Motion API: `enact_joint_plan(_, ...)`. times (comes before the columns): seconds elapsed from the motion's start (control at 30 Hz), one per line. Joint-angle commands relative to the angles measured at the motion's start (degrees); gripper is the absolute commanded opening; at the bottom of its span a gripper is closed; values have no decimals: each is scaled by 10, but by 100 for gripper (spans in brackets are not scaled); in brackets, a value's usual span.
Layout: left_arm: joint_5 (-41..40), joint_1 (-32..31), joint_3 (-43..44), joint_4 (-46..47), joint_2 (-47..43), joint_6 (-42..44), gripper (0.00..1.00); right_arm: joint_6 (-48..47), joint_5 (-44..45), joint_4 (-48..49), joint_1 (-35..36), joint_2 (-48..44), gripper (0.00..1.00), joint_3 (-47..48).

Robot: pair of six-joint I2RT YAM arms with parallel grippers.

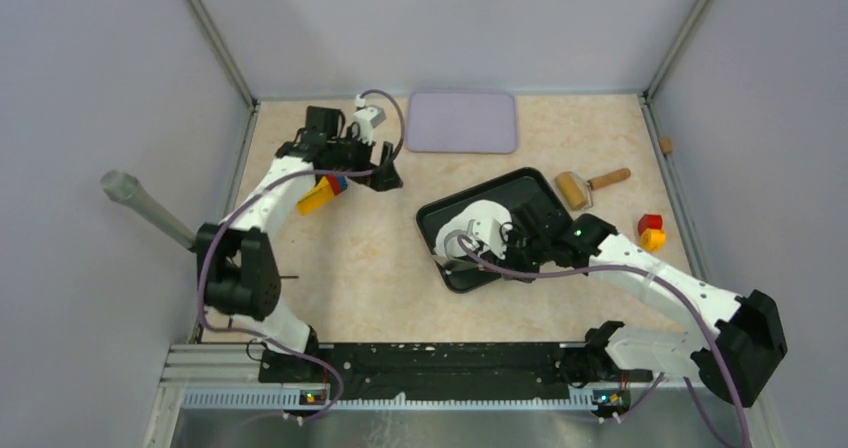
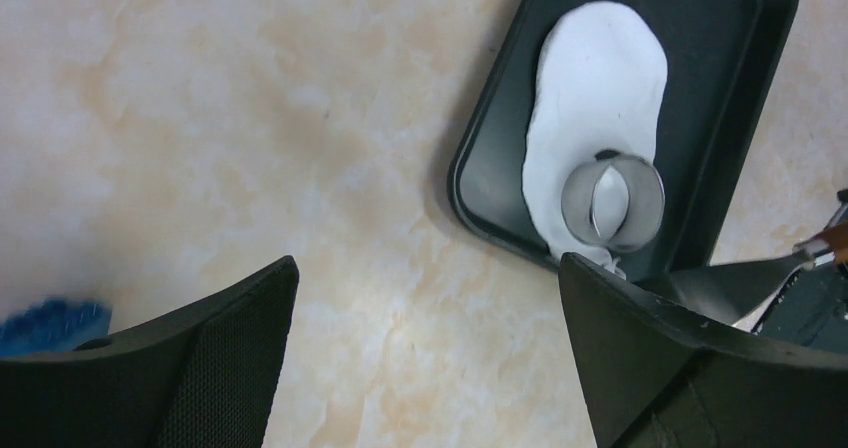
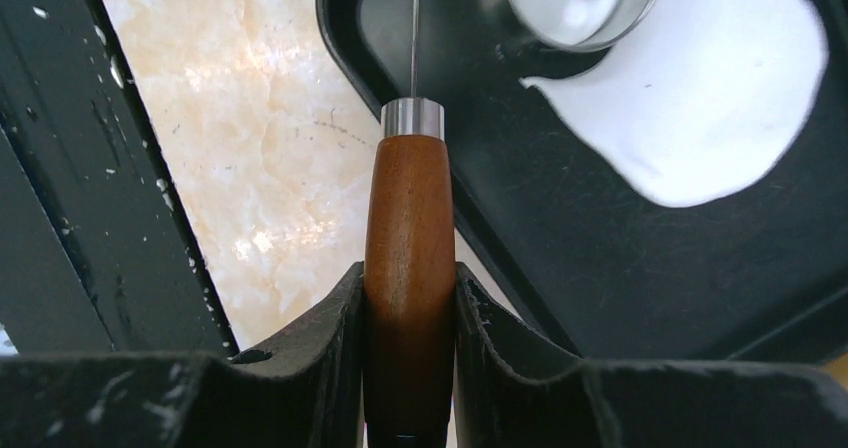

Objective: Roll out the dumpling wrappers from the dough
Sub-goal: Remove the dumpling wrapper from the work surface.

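Dough (image 3: 700,98): flattened white sheet lying in the black tray (image 3: 600,268), ahead and to the left of the right gripper (image 3: 408,303). From the left wrist view it reads as a long oval, dough (image 2: 600,88), running along the tray (image 2: 480,168).

Metal ring cutter (image 3: 583,3) sits on the dough end nearest the right gripper, with white dough showing inside the ring.

Right gripper is clamped on the wooden handle of a tool (image 3: 408,218). Its thin metal blade (image 3: 414,28) runs straight ahead from the ferrule, edge-on, over the tray floor and just beside the cutter. Can't tell whether the blade touches the dough or the tray.

Left gripper (image 1: 385,173): jaws fully spread, nothing between them, hanging over bare bench (image 2: 250,118), well apart from the dough. The tray is ahead and to its right. A yellow, blue and red block toy (image 1: 322,194) lies just beside it.

Lilac mat (image 1: 462,121) is near the left gripper, toward the back wall. Rolling pin (image 1: 590,183) is on the bench just past the tray's far corner, beyond the right gripper. A red-and-yellow piece (image 1: 651,231) sits to the right of the right arm.
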Motion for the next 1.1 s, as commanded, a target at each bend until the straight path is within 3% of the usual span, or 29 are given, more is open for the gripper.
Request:
enact_joint_plan(0.0,13,-50,125,11,123,-28,99,-9,-8,28,6,26,0,-16)
enact_joint_plan(0.13,33,-62,184,-9,211,-41,99,-13,-4,30,6,39,0,-21)
enact_joint_plan(0.57,106,-85,93,81,250,-77,98,-6,50,144,6,34,0,-51)
enact_joint_plan(1.07,162,-89,79,98,273,-82,71,25,73,209,26,71,0,-9)
